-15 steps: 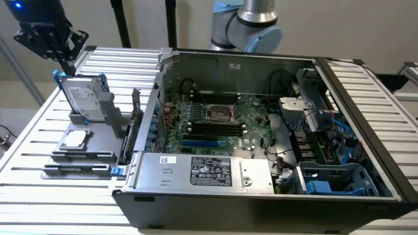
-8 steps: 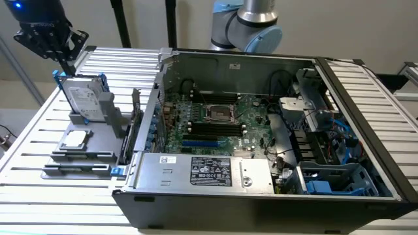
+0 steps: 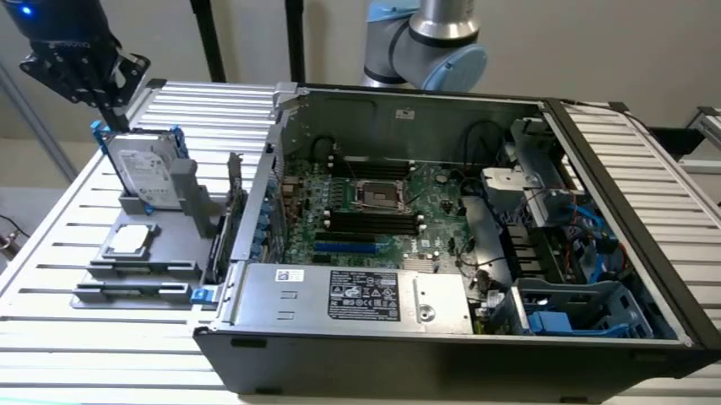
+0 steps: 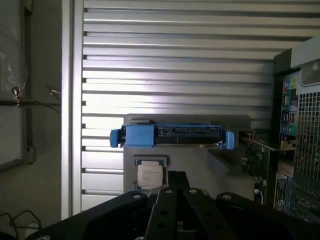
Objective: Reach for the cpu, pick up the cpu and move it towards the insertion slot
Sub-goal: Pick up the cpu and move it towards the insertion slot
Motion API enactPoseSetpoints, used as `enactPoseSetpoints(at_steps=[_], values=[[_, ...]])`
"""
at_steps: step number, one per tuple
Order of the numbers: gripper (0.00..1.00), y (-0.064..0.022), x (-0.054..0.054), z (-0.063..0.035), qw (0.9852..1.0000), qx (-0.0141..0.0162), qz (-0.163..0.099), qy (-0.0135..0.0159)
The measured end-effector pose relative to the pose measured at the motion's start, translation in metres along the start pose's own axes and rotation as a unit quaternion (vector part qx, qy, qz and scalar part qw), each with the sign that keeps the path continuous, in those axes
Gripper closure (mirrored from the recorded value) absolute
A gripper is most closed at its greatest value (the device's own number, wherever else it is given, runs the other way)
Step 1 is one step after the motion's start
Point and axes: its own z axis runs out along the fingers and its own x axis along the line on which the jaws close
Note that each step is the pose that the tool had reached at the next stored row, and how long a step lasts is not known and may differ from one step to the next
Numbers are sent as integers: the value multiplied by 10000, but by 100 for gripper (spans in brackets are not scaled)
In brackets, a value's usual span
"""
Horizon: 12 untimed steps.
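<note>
The cpu [image 3: 127,239] lies beside the case [image 3: 338,364], the insertion slot [image 3: 377,196] inside it.

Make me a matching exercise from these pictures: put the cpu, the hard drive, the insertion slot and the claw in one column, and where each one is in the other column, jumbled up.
Things:
1. cpu
2. hard drive
3. slot
4. claw

Places:
A. on the green board inside the open case
B. in the air, up by the hard drive's top
C. lying flat on the grey holder, outside the case
D. standing on edge in the holder

Pairs: 1-C, 2-D, 3-A, 4-B.
</note>
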Motion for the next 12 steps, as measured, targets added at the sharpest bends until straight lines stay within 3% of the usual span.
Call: enactPoseSetpoints(at_steps=[7,12], values=[[89,-226,113,5,10000,0,0,-1],[89,-305,240,34,10000,9,0,0]])
